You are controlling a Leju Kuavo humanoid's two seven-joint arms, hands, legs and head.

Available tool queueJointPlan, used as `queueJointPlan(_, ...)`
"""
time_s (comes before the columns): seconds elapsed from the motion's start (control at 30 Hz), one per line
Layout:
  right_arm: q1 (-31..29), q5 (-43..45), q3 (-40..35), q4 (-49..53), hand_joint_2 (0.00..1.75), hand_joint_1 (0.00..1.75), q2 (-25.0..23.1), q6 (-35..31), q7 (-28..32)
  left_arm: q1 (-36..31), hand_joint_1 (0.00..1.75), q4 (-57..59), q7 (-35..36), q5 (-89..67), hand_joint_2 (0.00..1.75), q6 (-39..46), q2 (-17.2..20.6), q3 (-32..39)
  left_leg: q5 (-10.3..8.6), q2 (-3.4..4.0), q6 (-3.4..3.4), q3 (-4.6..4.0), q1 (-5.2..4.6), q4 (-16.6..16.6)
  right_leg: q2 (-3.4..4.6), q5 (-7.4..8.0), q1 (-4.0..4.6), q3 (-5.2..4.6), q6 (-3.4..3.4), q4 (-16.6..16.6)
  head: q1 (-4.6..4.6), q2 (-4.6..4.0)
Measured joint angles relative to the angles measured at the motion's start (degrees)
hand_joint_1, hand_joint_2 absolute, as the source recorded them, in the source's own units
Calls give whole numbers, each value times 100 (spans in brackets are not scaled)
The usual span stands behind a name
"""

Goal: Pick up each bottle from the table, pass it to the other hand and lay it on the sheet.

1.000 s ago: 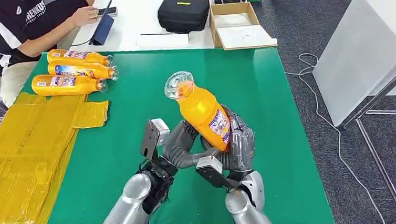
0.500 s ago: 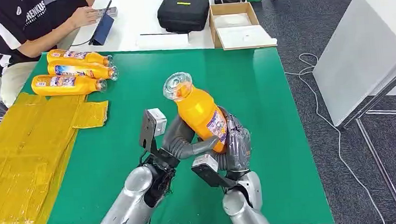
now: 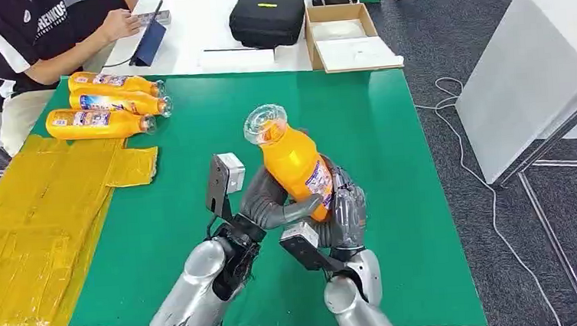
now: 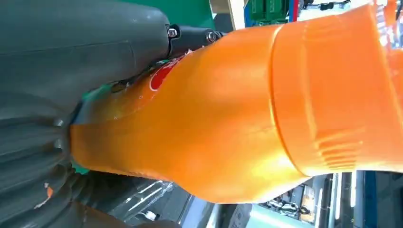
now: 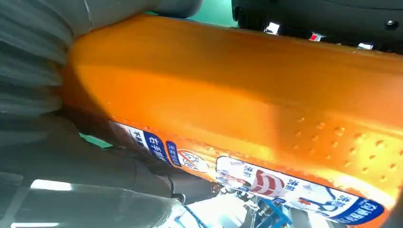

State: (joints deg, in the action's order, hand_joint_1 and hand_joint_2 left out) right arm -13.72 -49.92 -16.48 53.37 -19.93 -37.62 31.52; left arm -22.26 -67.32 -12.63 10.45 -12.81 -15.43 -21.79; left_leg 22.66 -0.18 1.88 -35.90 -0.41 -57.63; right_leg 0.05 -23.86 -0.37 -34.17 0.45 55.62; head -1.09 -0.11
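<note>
Above the green counter (image 3: 390, 125), both hands — left hand (image 3: 273, 206), right hand (image 3: 343, 213) — grip one glossy orange bottle (image 3: 295, 162), tilted, clear cap uppermost; right wrist view reveals its dimpled texture and blue-white label (image 5: 294, 190).

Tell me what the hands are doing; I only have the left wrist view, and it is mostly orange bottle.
Observer: In the head view, both the left hand and the right hand have fingers around the lower body of the orange bottle, held above the green table.
Operator: Give me its tilt.
Observer: Near upright, its clear-capped top leaning toward the robot's left.
Operator: Report what is already done.
Observer: Three bottles lie side by side at the far left corner of the green table, next to the yellow sheet.
Operator: Check for people.
Observer: A person sits just beyond that corner.
</note>
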Motion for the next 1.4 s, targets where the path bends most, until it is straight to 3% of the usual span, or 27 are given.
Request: queueJointPlan(1.4, -56, -83, -393, -124, 175, 175, 2, 0, -623, -124, 0, 245, -76, 140, 175, 83, -50, 4, 0, 6, 0, 0, 0, 0, 1, 0, 1, -3, 0, 0, 0, 0)
